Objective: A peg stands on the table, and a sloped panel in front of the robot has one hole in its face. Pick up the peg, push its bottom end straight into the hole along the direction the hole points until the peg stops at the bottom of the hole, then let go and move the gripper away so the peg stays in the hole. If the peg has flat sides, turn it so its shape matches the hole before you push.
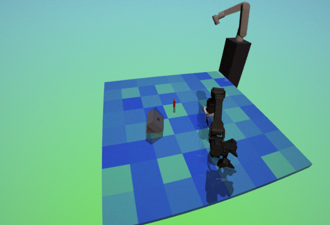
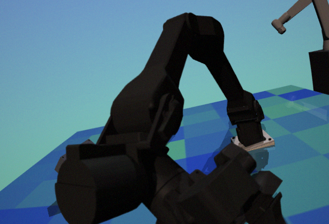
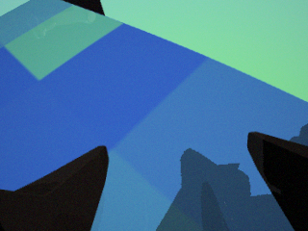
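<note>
You have a slim red peg [image 1: 174, 102] standing upright on a pale green tile of the glossy checkered table [image 1: 128, 179] — a smooth round-looking stick, though it is too small to tell whether it has flat sides. Just beside it, toward the left in the top view, sits the panel [image 1: 154, 121]: a matte grey wedge with a sloped face carrying one small dark hole [image 1: 158, 118]. Peg and panel stand apart, not touching.

Your arm [image 1: 217, 121] is matte black and blocky, folded in a sharp elbow over its pale square base plate [image 2: 253, 143]. The claw [image 1: 226, 162] hangs low over the blue tiles near the table's front edge, well apart from the peg and on the far side of the arm's base from it. In the wrist view its two dark fingers stand almost fully spread with nothing between them — only tile and the claw's own reflection show in the gap.
</note>
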Robot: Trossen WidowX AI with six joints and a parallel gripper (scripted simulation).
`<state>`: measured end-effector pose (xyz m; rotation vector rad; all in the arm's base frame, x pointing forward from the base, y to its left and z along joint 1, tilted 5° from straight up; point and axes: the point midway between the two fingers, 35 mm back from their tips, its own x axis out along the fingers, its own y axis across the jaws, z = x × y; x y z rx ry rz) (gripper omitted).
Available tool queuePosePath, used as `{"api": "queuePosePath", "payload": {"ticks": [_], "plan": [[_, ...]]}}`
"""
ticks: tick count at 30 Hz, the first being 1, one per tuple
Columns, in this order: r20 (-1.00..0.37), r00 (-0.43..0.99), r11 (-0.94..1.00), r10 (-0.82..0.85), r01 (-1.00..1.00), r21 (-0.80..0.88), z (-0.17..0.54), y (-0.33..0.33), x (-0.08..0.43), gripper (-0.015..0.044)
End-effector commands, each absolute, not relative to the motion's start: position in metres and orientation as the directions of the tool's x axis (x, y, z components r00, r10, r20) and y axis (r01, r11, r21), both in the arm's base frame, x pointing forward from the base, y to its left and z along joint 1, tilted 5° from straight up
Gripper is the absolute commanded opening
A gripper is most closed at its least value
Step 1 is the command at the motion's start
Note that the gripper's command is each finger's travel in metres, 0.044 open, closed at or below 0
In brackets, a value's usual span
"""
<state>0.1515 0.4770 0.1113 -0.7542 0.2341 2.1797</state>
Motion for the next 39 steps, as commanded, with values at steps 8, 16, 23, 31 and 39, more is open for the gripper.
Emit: {"api": "queuePosePath", "payload": {"ticks": [8, 16, 23, 31, 39], "plan": [[-0.612, -0.446, -0.598, 0.653, -0.800, -0.056, 0.113, 0.461, 0.179, 0.0440], [-0.654, -0.350, -0.486, 0.671, -0.874, -0.030, 0.114, 0.431, 0.221, 0.0440], [-0.688, -0.268, -0.378, 0.674, -0.926, -0.010, 0.115, 0.401, 0.255, 0.0440], [-0.724, -0.178, -0.244, 0.666, -0.970, 0.014, 0.117, 0.363, 0.290, 0.0440], [-0.760, -0.093, -0.099, 0.644, -0.994, 0.038, 0.120, 0.322, 0.319, 0.0440]]}}
